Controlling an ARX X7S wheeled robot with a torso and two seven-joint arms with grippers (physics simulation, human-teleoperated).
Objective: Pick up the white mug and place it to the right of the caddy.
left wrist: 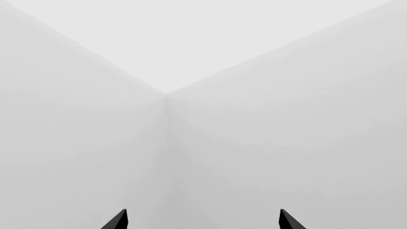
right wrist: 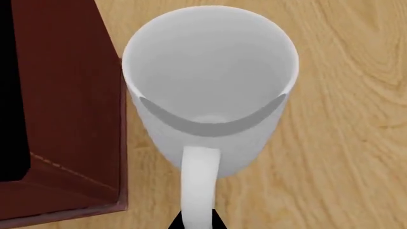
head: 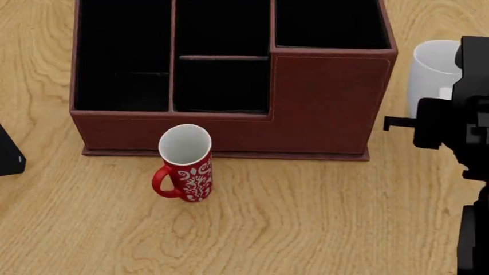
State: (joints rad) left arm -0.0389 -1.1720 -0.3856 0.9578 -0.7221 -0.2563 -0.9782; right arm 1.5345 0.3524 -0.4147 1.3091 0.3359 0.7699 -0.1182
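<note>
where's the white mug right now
In the head view the white mug stands upright on the wooden table just right of the caddy, partly hidden behind the right arm; the right gripper is at its handle.

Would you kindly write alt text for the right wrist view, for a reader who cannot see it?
A white mug seen from above stands upright and empty on a wooden table, its handle pointing toward the camera, where the dark tips of the right gripper sit on either side of it. The reddish-brown caddy stands close beside the mug.
</note>
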